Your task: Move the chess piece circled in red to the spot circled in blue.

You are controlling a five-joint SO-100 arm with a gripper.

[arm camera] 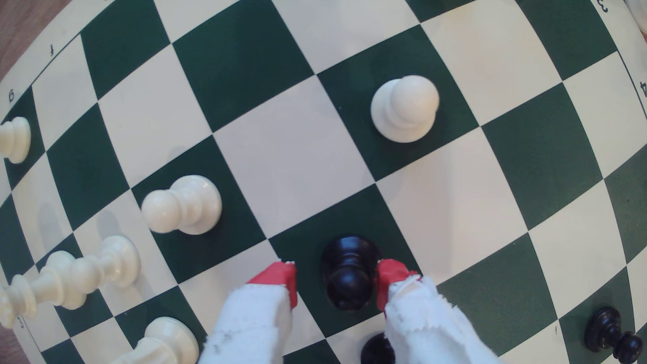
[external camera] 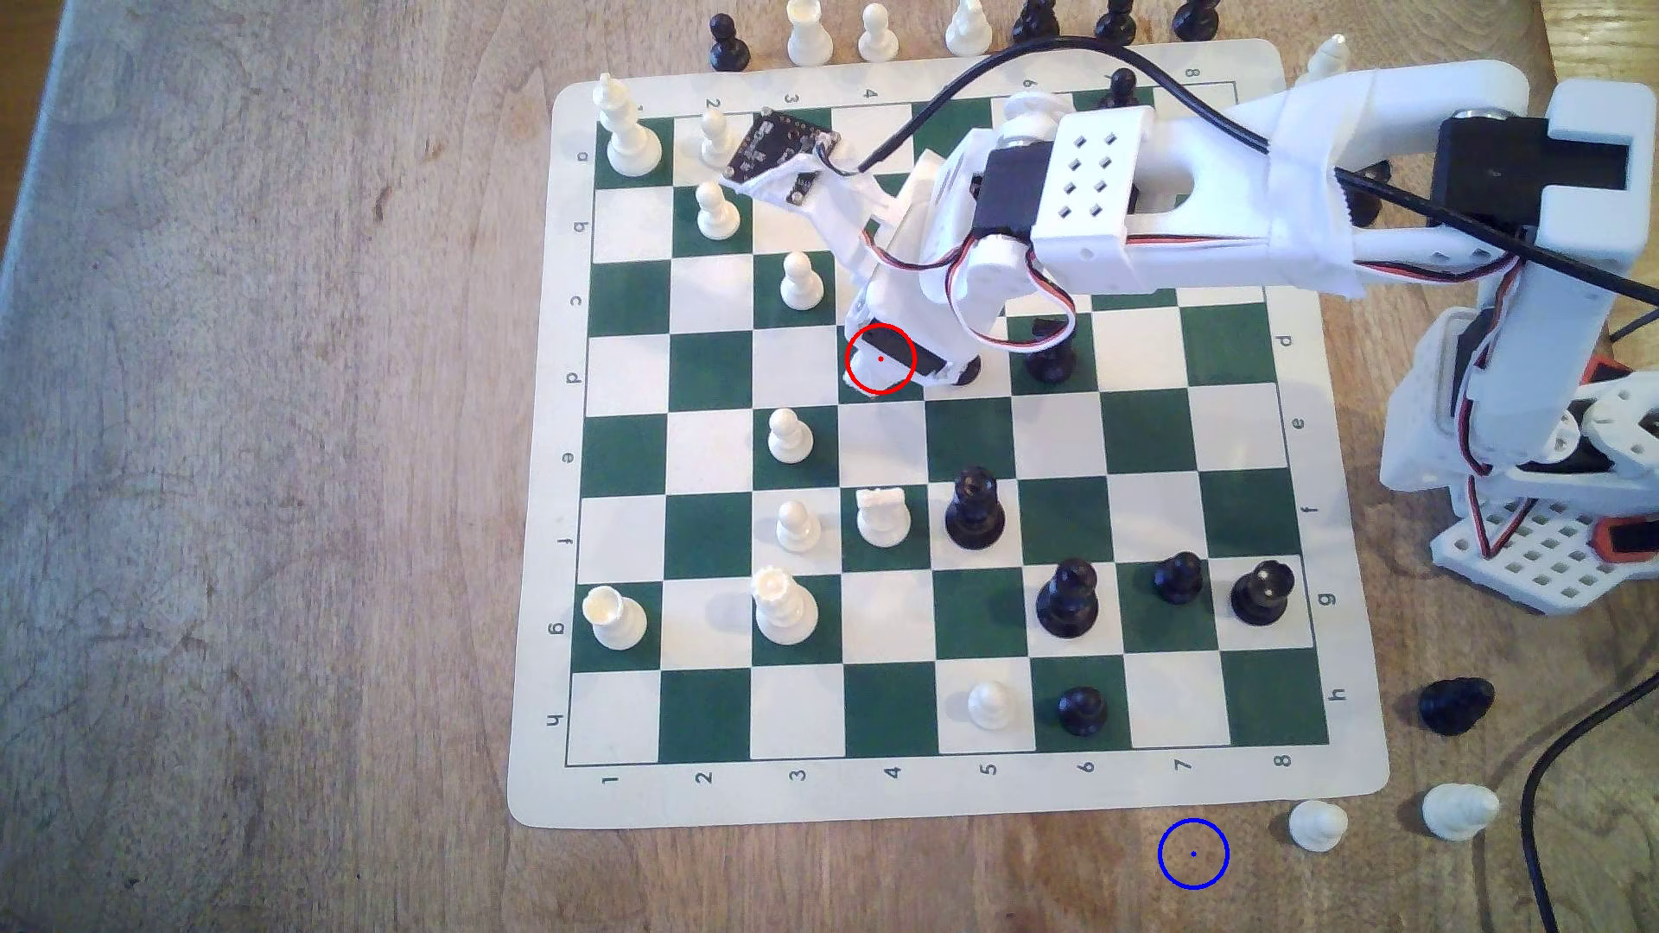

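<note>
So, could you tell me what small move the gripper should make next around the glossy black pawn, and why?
Probably close the jaws. In the wrist view the gripper straddles the small glossy black pawn: one red-tipped finger looks to be touching it, the other stands apart, so it is not gripped yet.

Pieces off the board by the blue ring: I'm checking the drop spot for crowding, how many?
3, all to the exterior view's right of the ring: a white pawn nearest, a white piece farther right, a black piece above that. More could lie past the frame edge.
</note>
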